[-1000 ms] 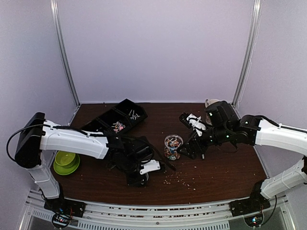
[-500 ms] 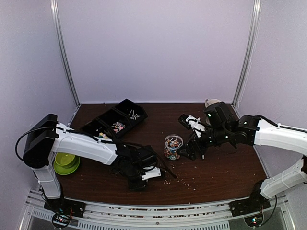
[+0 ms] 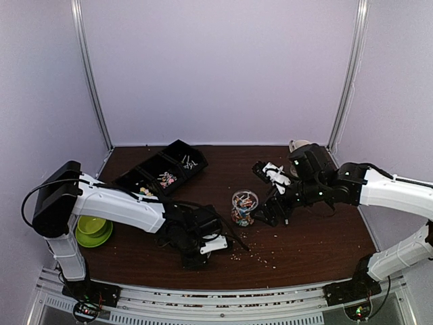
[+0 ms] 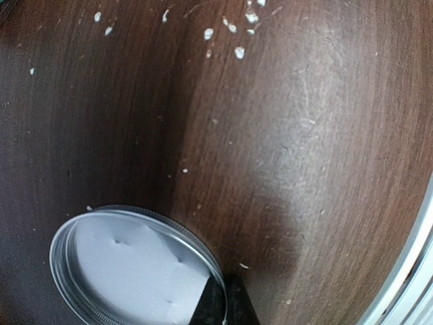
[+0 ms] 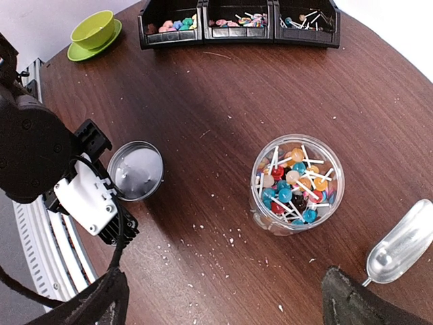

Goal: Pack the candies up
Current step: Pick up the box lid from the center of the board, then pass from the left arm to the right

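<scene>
Mia: Where are the candies?

Tom: Most of them are lollipops in the round jar. The jar stands just in front of the right gripper. More sweets lie in the black tray, far ahead of that gripper.

Mia: Is the right gripper holding the jar?

Tom: No. Its fingers are wide apart and hold nothing. The jar is near them but not touched. A see-through scoop lies beside the right finger.

Mia: And the left gripper?

Tom: Its fingers are pressed together, right at the edge of the shiny lid. The lid lies flat on the table. I cannot tell if the rim is pinched between the fingers or if they only touch it.

Mia: So which step is this?

Tom: I think the jar looks full, so now it is lid time.

Mia: What comes next?

Tom: The left gripper needs a good hold on the rim. Then the lid must go up, over to the jar, and down flat on top. The white sticks poke up, so they could get in the way. The right gripper could hold the jar so it does not tip.
</scene>
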You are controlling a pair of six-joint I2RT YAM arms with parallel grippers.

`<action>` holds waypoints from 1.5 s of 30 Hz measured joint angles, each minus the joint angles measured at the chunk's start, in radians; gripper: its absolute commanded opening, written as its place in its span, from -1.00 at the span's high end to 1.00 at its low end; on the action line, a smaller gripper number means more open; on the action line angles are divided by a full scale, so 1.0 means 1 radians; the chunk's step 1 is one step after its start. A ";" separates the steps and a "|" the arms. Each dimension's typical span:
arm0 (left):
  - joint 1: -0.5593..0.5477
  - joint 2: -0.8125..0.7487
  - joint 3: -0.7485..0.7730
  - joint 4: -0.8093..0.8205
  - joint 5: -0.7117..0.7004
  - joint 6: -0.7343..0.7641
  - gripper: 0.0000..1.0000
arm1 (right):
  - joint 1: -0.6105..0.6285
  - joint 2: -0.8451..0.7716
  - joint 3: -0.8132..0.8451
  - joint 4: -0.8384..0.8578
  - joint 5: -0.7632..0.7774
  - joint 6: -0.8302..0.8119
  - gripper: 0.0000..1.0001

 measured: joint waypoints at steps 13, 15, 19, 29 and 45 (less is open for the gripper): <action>0.056 -0.166 0.000 -0.008 0.180 0.000 1.00 | 0.075 -0.201 -0.093 0.119 -0.045 -0.120 -0.99; 0.076 -0.221 0.000 -0.006 0.234 0.000 1.00 | 0.082 -0.235 -0.117 0.161 -0.082 -0.146 -0.99; 0.108 -0.294 0.000 -0.007 0.360 0.001 1.00 | 0.100 -0.285 -0.171 0.230 -0.145 -0.228 -0.99; 0.118 -0.319 0.002 -0.008 0.652 0.014 1.00 | 0.268 -0.241 -0.172 0.216 -0.194 -0.591 -0.89; 0.118 -0.318 0.050 -0.008 0.836 0.051 1.00 | 0.391 -0.012 -0.050 0.112 -0.150 -0.796 -0.09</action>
